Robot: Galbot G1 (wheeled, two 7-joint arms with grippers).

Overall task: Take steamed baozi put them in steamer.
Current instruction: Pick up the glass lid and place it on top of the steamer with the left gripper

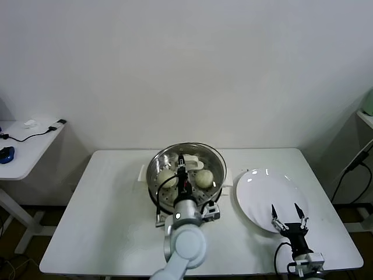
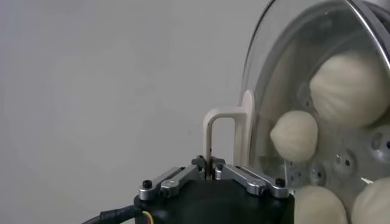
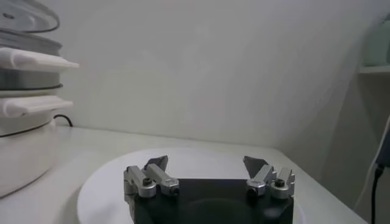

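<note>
While the right claw (image 1: 289,215) is idling spread over the plate (image 1: 256,189), the left claw (image 2: 209,172) is pinching the lid handle (image 2: 222,131).
The glass lid (image 2: 286,79) is just above the steamer (image 1: 217,163) mid-table (image 1: 111,204), baozi (image 2: 295,135) sitting inside.

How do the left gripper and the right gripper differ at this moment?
The left gripper is shut on the lid handle; the right gripper is open and holds nothing. The left gripper is above the steamer; the right gripper is above the plate. Both have black bodies with metal fingers.
</note>
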